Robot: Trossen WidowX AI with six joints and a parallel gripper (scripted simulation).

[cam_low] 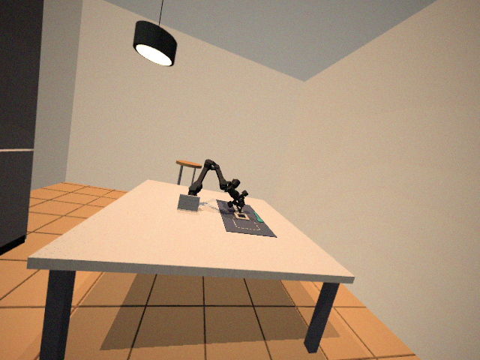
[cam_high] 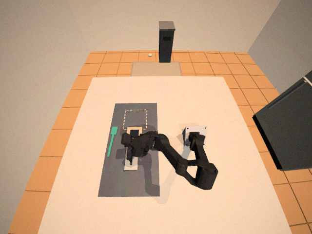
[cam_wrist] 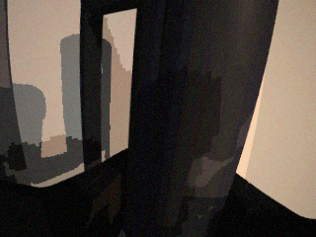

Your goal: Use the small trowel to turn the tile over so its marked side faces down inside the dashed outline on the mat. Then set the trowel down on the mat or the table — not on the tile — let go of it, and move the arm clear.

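Note:
The square cream tile [cam_high: 129, 129] [cam_low: 237, 216] lies flat with its dark marked square facing up, close to the near side of the dashed outline [cam_high: 136, 109]. Its near part is hidden by the gripper in the top view. My gripper [cam_high: 132, 150] [cam_low: 240, 208] is low over the mat [cam_high: 113, 184] [cam_low: 267, 232], right beside the tile, and shut on the trowel. The trowel's pale flat part [cam_high: 134, 166] shows under the fingers, on the side away from the outline; its end near the tile is hidden. The wrist view shows mostly dark gripper parts and does not show the tile.
A green flat tool [cam_high: 114, 130] [cam_low: 258, 217] with a thin handle lies along the mat's far long edge, beside the tile. The arm's base block [cam_high: 204, 130] [cam_low: 188, 202] stands on the table [cam_high: 201, 100] [cam_low: 135, 236], across from the mat.

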